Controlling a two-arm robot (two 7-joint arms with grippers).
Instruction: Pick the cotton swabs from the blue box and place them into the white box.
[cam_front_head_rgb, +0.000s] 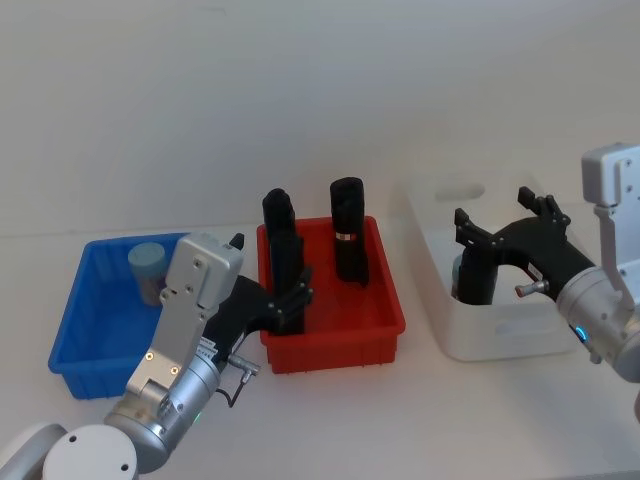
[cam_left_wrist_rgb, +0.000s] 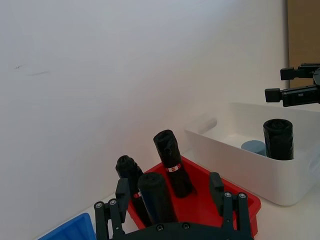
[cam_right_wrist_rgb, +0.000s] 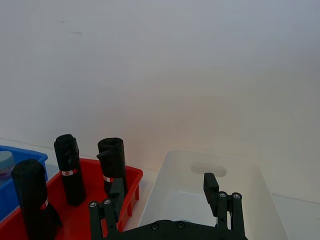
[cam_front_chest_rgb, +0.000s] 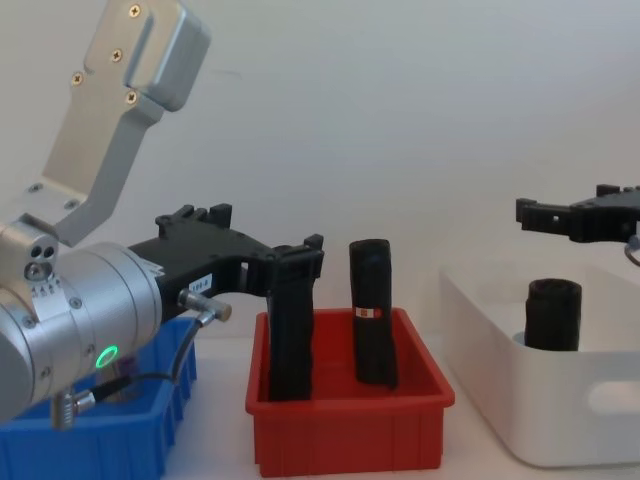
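It looked like a lab or robot test bench rather than a home. A bare white table (cam_front_head_rgb: 300, 420) stood against a plain white wall (cam_front_head_rgb: 250, 90), and on it sat three plastic bins in a row: blue box (cam_front_head_rgb: 95, 335), red bin (cam_front_head_rgb: 335, 320), white box (cam_front_head_rgb: 490, 320). Nothing domestic lay around.

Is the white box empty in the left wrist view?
No, the white box holds a tall black container and, beside it, a pale blue lid.
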